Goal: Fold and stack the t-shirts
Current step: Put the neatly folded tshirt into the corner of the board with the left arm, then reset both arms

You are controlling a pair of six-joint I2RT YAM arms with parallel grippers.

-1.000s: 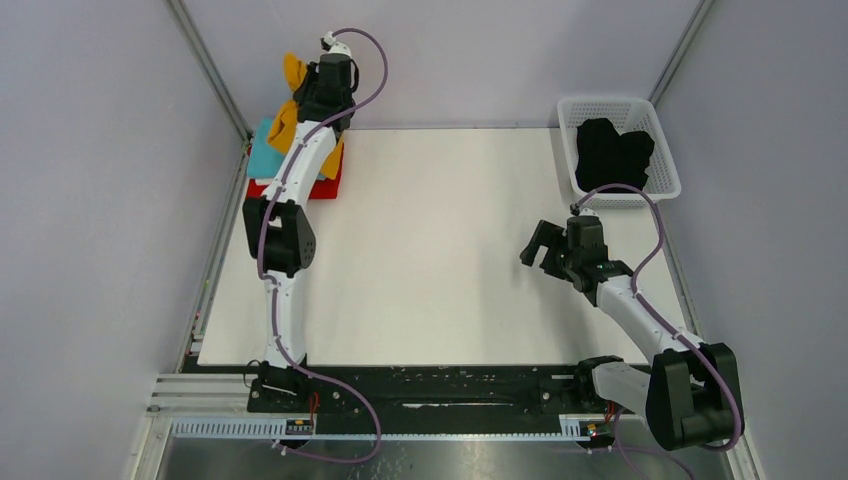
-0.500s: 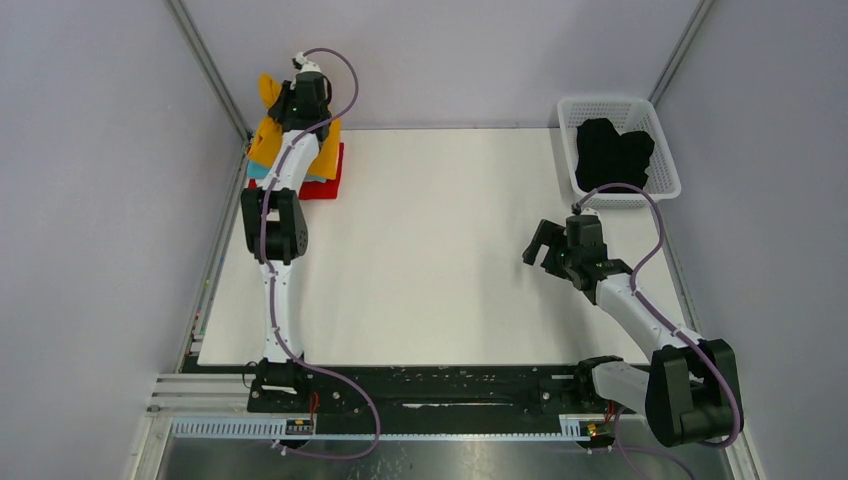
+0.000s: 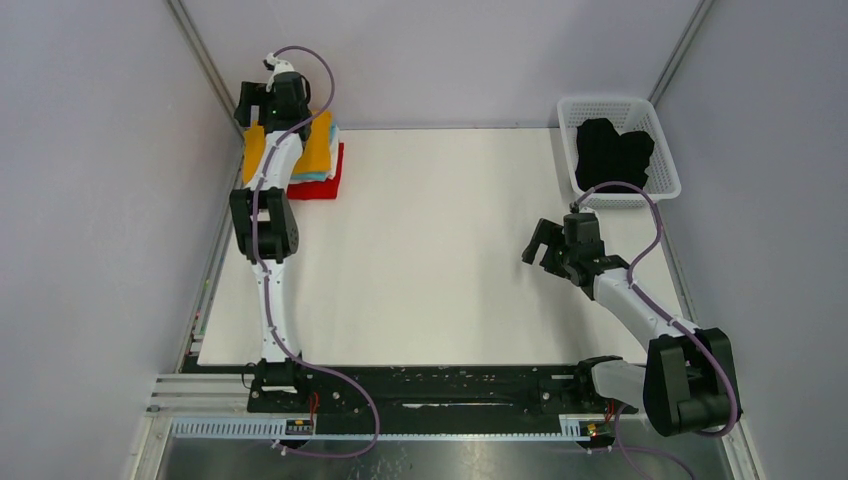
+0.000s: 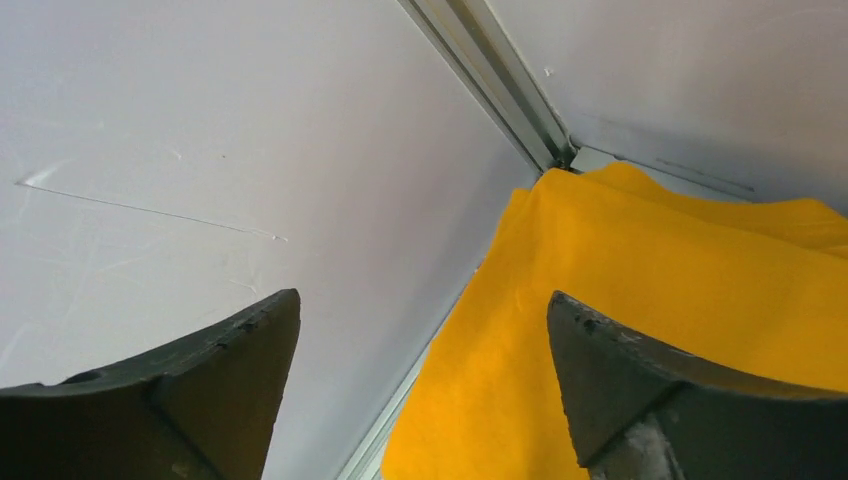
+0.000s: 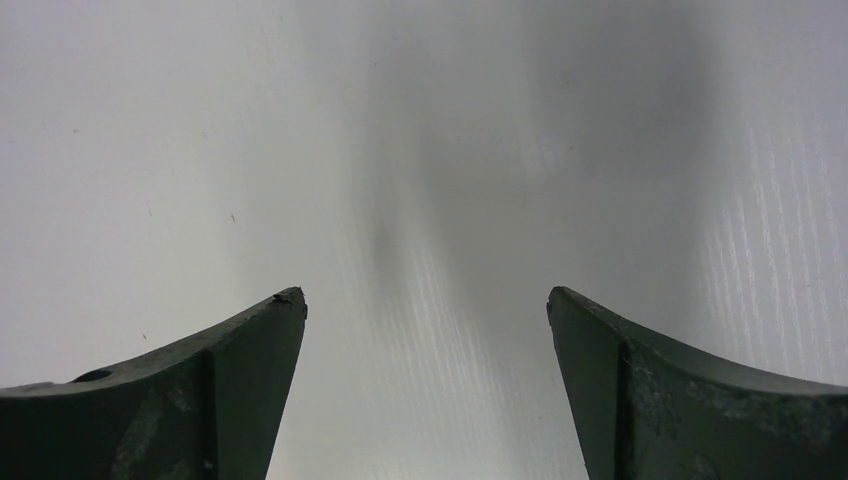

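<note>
White table [image 3: 450, 260], far-right mesh basket [image 3: 665, 165] with black t-shirt [image 3: 614, 152] inside

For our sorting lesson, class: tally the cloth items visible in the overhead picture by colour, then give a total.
Orange-yellow t-shirt: 1
Teal t-shirt: 1
White t-shirt: 1
Red t-shirt: 1
Black cloth heap in the basket: 1; it cannot be told whether it is one shirt or more
Total: 5
</note>
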